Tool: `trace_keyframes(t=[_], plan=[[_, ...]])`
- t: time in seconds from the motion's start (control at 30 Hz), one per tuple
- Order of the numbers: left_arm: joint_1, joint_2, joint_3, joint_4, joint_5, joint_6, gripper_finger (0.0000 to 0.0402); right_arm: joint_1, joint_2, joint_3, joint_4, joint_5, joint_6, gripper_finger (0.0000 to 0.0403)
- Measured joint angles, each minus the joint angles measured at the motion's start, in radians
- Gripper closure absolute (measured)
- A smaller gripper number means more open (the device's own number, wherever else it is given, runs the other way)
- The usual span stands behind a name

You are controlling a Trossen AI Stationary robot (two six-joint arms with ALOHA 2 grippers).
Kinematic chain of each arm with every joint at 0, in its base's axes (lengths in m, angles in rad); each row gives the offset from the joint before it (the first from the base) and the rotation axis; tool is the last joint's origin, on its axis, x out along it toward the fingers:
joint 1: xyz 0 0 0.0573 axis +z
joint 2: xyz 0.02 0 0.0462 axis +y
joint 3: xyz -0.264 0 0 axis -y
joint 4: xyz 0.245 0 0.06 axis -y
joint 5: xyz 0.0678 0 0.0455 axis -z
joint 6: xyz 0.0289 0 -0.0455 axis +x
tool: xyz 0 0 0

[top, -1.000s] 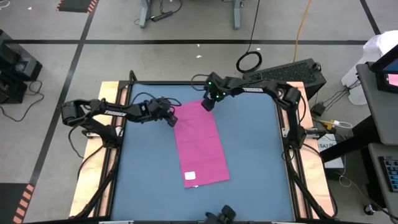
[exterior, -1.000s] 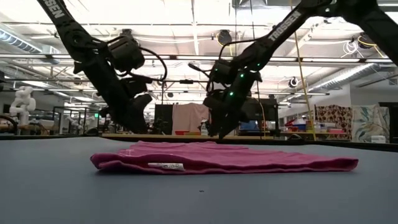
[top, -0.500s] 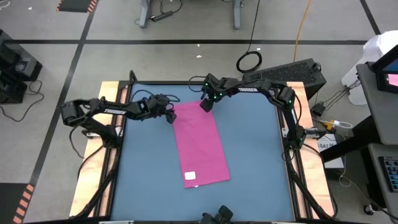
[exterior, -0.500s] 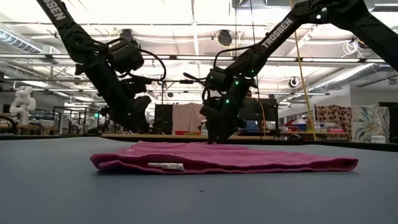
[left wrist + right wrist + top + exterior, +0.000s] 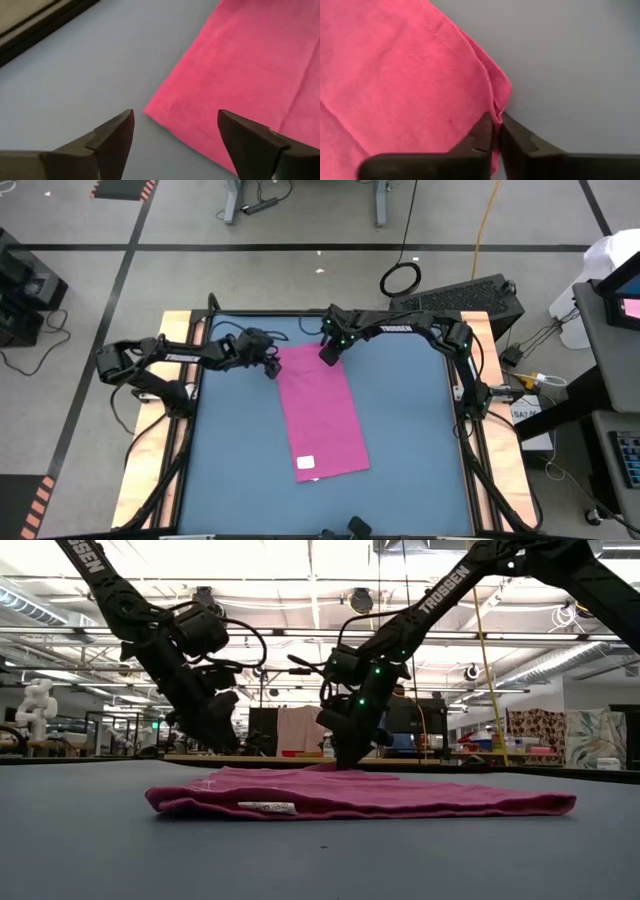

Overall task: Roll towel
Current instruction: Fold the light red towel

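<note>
- Right gripper: jaws pinched on towel far corner edge.
- Left gripper: jaws wide, straddling other far corner, holding nothing.

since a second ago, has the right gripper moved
Yes. In the low view the right gripper came down a little, onto the towel's corner.

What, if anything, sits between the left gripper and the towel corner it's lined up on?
Nothing visible. The left gripper is open over the towel corner, which shows between its fingers. The right gripper is shut on the towel's other far corner.
</note>
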Motion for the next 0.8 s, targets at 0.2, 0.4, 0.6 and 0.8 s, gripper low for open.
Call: trace_keyframes(t=[0.2, 0.4, 0.6, 0.8], plan=[[0.080, -0.044, 0.000, 0.003, 0.105, 0.031, 0.0109, 0.013, 0.001, 0.000, 0.009, 0.016, 0.000, 0.0387], [0.144, -0.025, 0.000, -0.005, 0.221, 0.096, 0.0109, 0.014, 0.002, -0.001, 0.010, 0.013, -0.011, 0.0399], [0.151, 0.020, 0.000, 0.007, 0.190, 0.072, 0.0109, 0.014, 0.003, -0.002, 0.011, 0.010, -0.012, 0.0397], [0.149, 0.082, 0.023, 0.009, 0.147, -0.012, 0.0109, 0.014, 0.003, -0.002, 0.011, 0.006, -0.011, 0.0398]])
